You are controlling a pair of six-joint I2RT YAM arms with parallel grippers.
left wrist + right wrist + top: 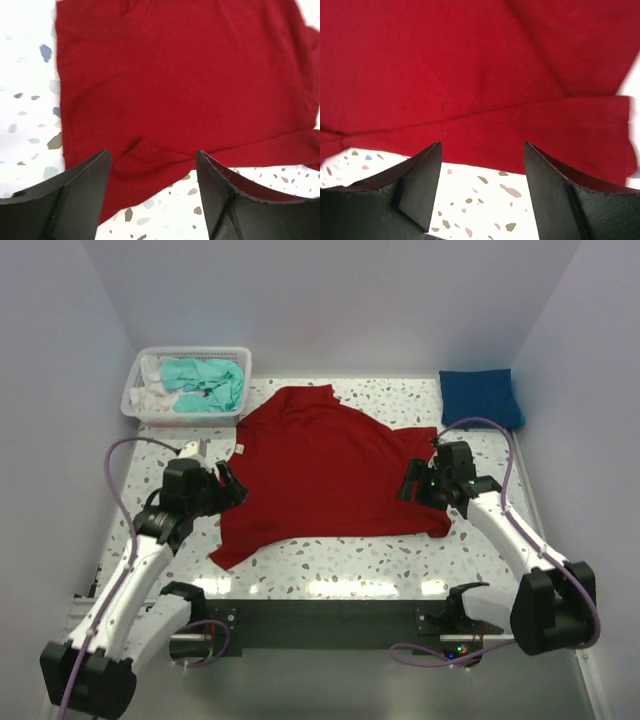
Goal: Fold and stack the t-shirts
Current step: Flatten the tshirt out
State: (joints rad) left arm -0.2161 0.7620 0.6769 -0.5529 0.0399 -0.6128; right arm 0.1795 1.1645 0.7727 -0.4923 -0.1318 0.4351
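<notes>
Cloth of deep red, the red t-shirt [320,465], is seen spread across the middle of the speckled surface [330,570], mostly flat, with a few creases and one corner drawn out toward the near left. The left tool [232,485] is held at the shirt's left edge and the right tool [410,483] at its right edge, each pointed inward at the cloth.

In the left wrist view the fingers [85,185] of the left tool [152,160] are seen spread apart, with nothing pinched; a folded edge of the red t-shirt [180,85] lies on the surface below and beyond them. In the right wrist view the right tool [482,150] is likewise spread wide and grips nothing, its fingertips [420,180] over the red t-shirt [470,75], just past the hem.

A blue t-shirt [480,397] is seen folded at the far right corner. A teal t-shirt [205,383] is bundled in the white basket [135,400] at the far left, beside some white cloth [152,392].
</notes>
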